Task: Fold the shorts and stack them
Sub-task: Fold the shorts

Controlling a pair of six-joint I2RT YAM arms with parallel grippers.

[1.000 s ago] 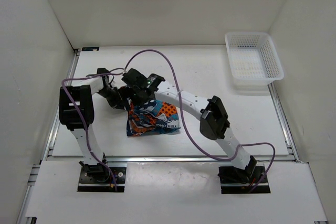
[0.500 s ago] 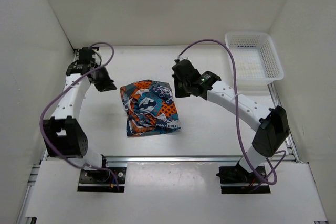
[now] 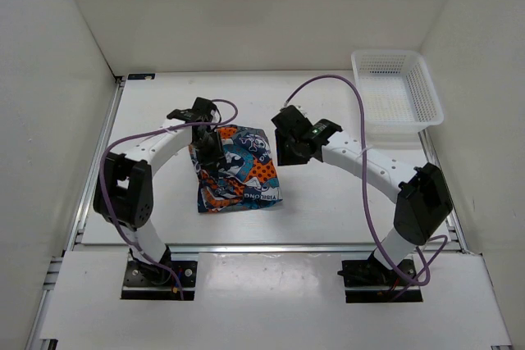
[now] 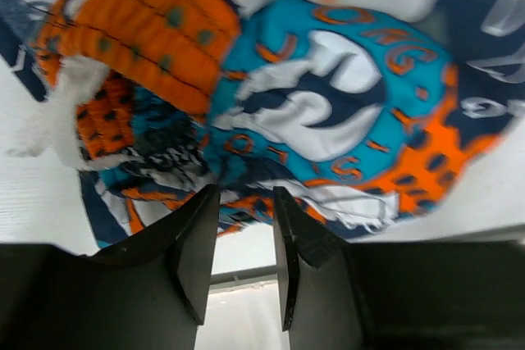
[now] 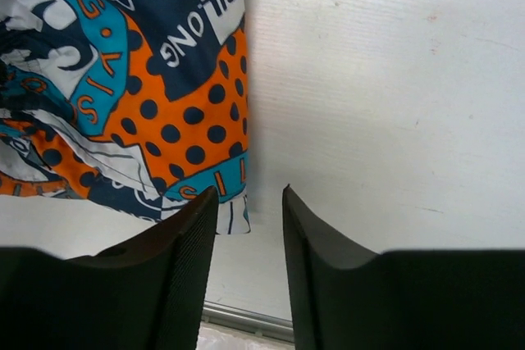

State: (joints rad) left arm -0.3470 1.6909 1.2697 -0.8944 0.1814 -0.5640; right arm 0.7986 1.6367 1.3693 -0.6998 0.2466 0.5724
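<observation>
White ribbed tabletop (image 3: 328,202), crumpled patchwork fabric shorts (image 3: 242,174); plastic mesh basket (image 3: 398,96)

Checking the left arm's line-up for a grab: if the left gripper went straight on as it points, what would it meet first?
The shorts: their bunched fabric fills the wrist view directly ahead of the left gripper, whose jaws stand apart. How near the fabric is, the view does not show.
</observation>
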